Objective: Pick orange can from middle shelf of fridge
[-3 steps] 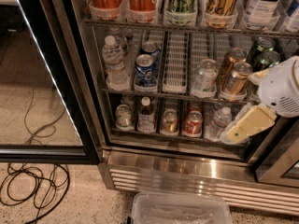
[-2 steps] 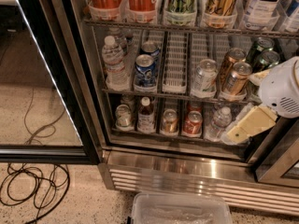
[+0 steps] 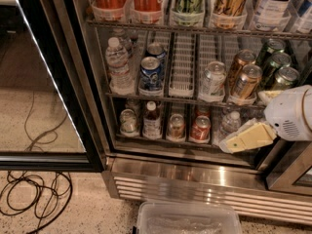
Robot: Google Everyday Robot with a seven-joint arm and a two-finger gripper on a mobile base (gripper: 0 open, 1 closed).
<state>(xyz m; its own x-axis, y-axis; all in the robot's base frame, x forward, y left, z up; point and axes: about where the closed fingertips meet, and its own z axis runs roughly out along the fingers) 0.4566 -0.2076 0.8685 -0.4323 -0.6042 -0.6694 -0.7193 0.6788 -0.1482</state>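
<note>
Two short copper-orange cans stand one behind the other on the middle shelf of the open fridge, right of centre. The front orange can shows its silver lid, and the second one is just behind it. My gripper, cream-coloured on a white wrist, hangs at the right side, below and slightly right of the orange cans, in front of the lower shelf. It touches no can and holds nothing.
The middle shelf also holds a water bottle, a blue can, a silver can and green cans. Tall cans in clear cups stand above. The glass door is open at left. Cables and a plastic bin lie on the floor.
</note>
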